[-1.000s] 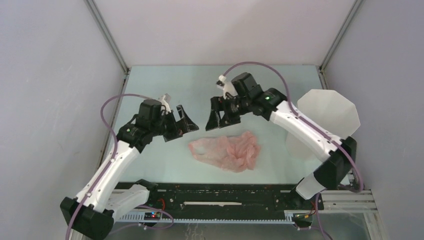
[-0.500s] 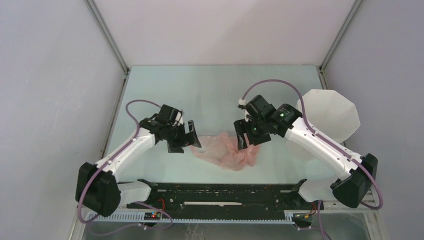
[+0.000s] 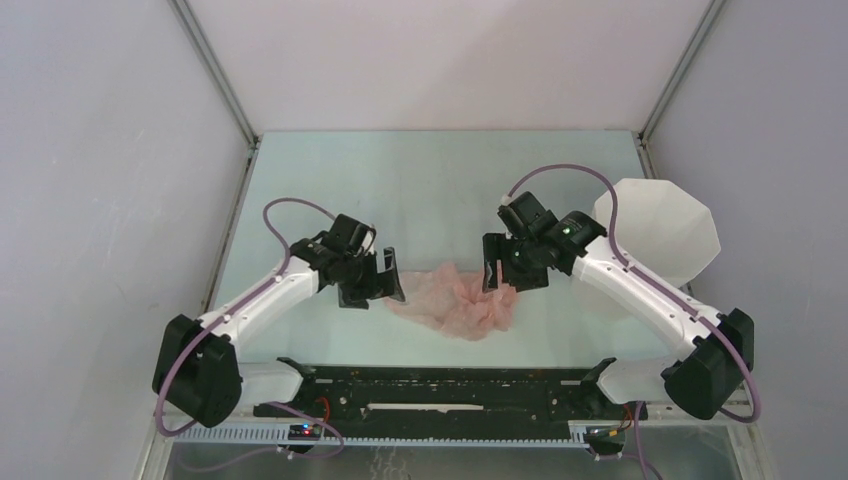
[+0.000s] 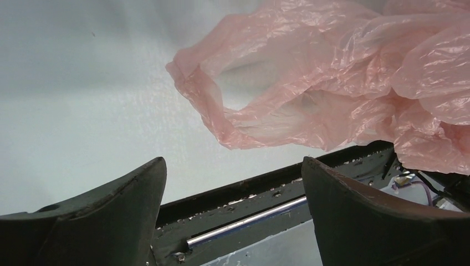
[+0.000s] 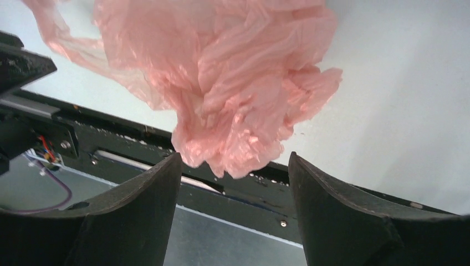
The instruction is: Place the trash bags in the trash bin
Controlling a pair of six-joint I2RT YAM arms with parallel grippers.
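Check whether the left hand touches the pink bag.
Apart. The left wrist view shows bare table between the open left hand and the trash bag.

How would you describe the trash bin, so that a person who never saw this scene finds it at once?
Look at the pale green table and go to its right edge, where the right arm crosses in front. There is the trash bin, a translucent white container with faceted sides and a wide rim. The only other loose thing, the trash bag, is soft, crumpled and pink.
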